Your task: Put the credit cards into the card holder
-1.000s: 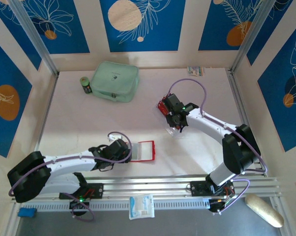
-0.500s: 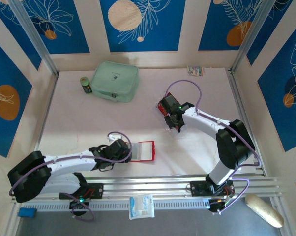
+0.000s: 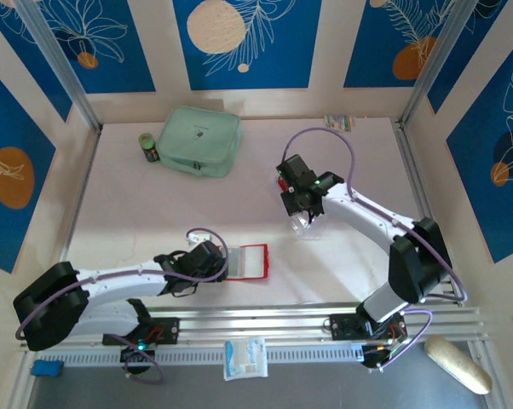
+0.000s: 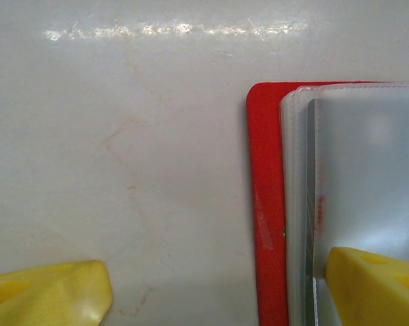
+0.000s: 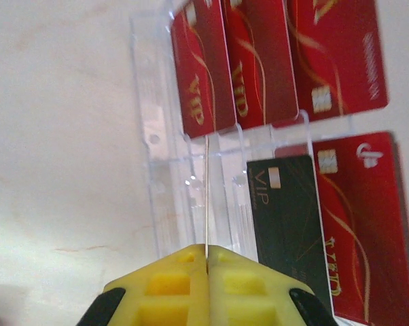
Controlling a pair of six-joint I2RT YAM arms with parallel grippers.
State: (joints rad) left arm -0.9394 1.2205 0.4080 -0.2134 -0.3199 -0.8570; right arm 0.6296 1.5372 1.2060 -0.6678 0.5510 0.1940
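**Change noted.** In the top view, over the last second the right arm has re-posed above the clear plastic compartment tray (image 5: 160,176). Its wrist has shifted slightly towards the far side of the tabletop (image 3: 154,213). The left arm and the small square red card holder (image 3: 252,262) have not moved.

**Right tool** (image 5: 206,255). The yellow fingers are closed together on one thin card (image 5: 206,190), seen edge-on as a fine line running from the fingers out over the tray. Whether that card is fully clear of its slot cannot be told.

**Left tool** (image 4: 211,282). The jaws are apart and grip nothing. One finger lies over the holder's clear inner sleeves, the other over bare tabletop. It appears placed to steady the holder.

**Task items.** The remaining red credit cards (image 5: 259,61) and one black card (image 5: 286,224) lie in or against the tray. The holder lies open near the front edge, just beside the left tool and well apart from the tray.

**Assessment.** The pick appears secured and no card is yet in the holder. The transfer across the tabletop to the holder's sleeves is outstanding. The thin card could twist in the grip.
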